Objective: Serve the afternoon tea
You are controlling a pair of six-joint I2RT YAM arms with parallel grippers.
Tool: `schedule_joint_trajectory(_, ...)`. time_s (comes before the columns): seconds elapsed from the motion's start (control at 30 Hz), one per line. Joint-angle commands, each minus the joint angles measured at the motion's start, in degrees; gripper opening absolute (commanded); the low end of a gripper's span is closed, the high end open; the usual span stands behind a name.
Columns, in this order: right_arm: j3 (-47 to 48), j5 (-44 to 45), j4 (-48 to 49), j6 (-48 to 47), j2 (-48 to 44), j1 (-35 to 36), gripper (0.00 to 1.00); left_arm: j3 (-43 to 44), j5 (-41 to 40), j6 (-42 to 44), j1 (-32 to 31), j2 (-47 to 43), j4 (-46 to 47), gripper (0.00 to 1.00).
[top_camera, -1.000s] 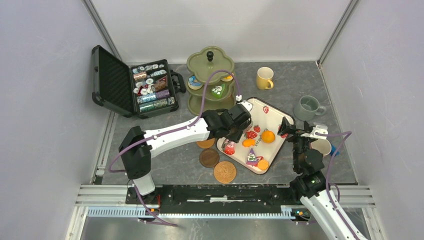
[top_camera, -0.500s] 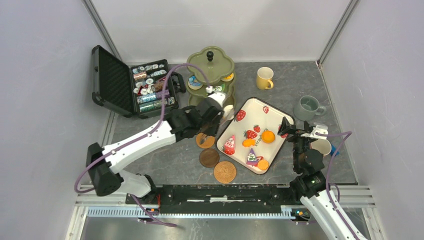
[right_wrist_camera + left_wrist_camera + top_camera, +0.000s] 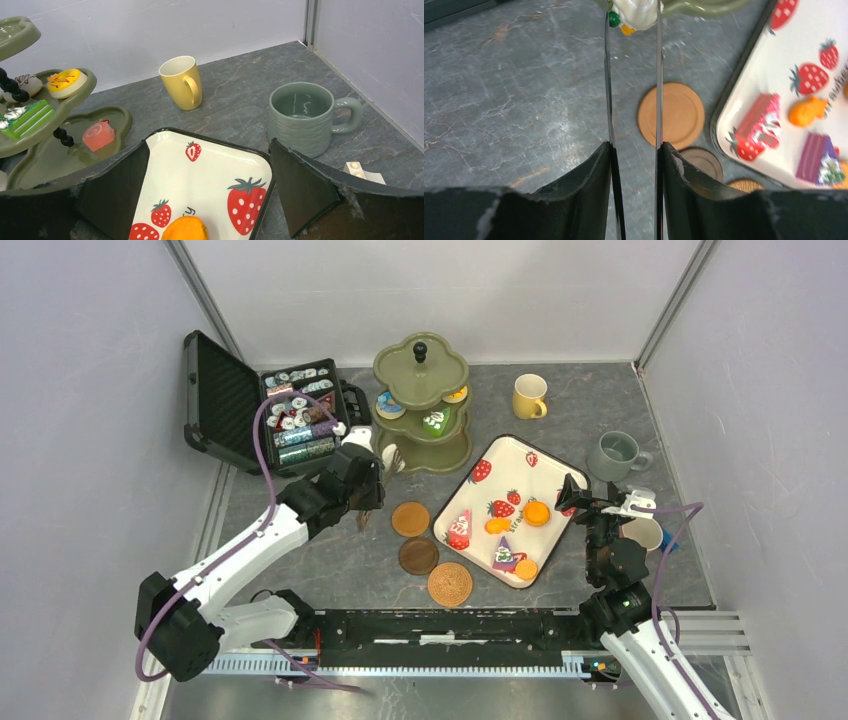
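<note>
Lilac walls [image 3: 90,440] enclose grey tabletop [image 3: 580,430] bearing olive stand [image 3: 421,368]

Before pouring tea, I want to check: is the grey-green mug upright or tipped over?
Upright. The grey-green mug stands on its base, its opening faces up, and its handle points sideways.

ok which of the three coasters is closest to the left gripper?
The plain light-brown coaster, the farthest from the arm bases. The dark coaster and the patterned coaster lie further from the left gripper, which holds a white toy cake.
</note>
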Motion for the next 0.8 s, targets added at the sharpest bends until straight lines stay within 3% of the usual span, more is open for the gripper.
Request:
schedule_joint_trajectory(0.0, -0.1, 0.3, 1.3, 0.6, -0.5, 0.3, 0.98, -5.3, -5.9, -4.7, 1.9, -1.7, 15.7, 0.39)
schedule_joint_trajectory(0.3, 0.0, 0.2, 1.3, 0.6, -0.6, 0.3, 0.98, -6.2, -11.0, -3.7, 2.3, 8.0, 32.4, 0.39)
schedule_joint_trajectory(0.77, -0.4, 0.2, 1.8, 0.7, 0.0, 0.3, 0.98, -1.6, -10.0, -1.0, 4.2, 19.5, 41.2, 0.39)
